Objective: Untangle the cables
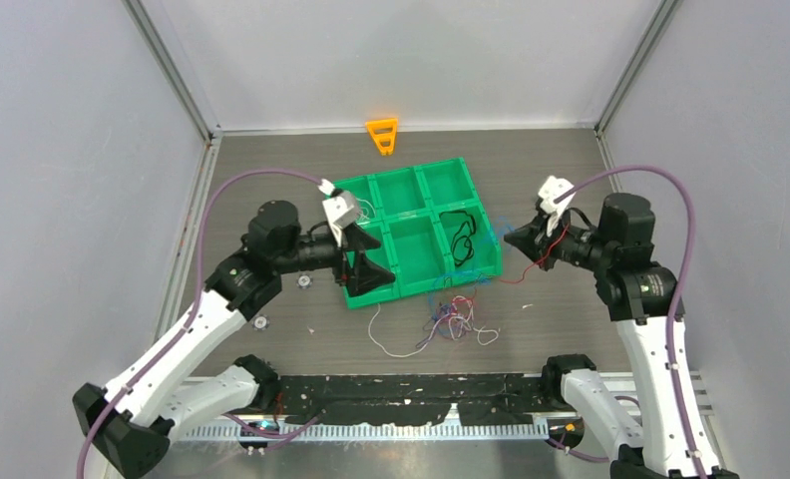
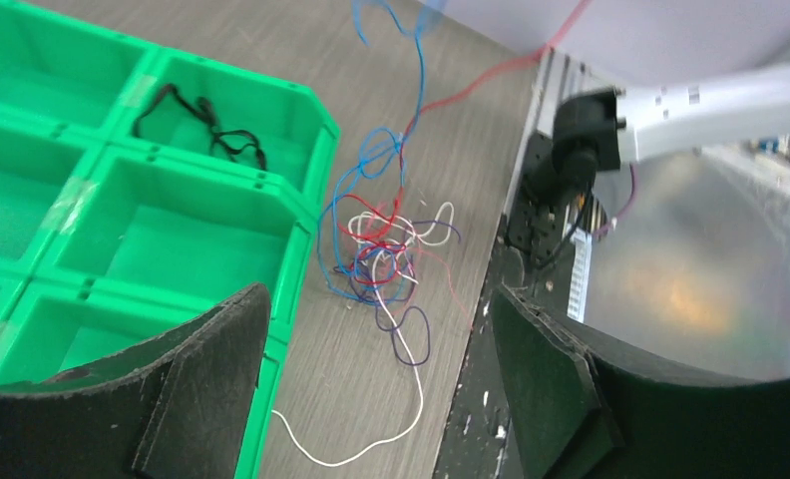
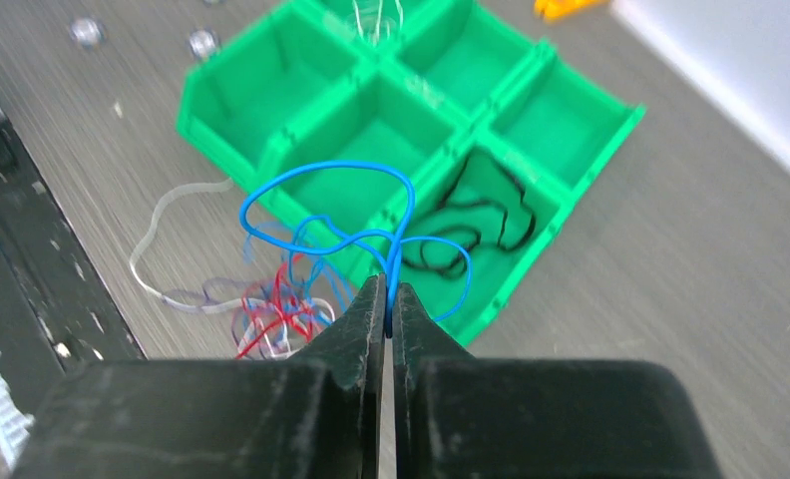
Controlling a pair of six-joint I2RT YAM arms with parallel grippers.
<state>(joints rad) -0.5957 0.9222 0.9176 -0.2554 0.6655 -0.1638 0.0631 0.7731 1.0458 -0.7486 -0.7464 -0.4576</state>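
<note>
A tangle of thin red, blue, purple and white cables (image 1: 451,317) lies on the table just in front of the green six-compartment tray (image 1: 479,212). It also shows in the left wrist view (image 2: 381,249) and the right wrist view (image 3: 271,304). My right gripper (image 1: 513,238) (image 3: 386,299) is shut on a blue cable (image 3: 321,170) and holds it raised, its loops still leading down into the tangle. My left gripper (image 1: 366,257) (image 2: 376,299) is open and empty above the tray's near-left corner. A black cable (image 1: 461,235) lies in one tray compartment.
A white cable end (image 1: 391,344) trails from the tangle to the tray's near edge. A thin white wire (image 3: 376,15) lies in a far compartment. Two silver discs (image 1: 304,281) (image 1: 260,321) lie left of the tray. An orange part (image 1: 382,135) sits by the back wall.
</note>
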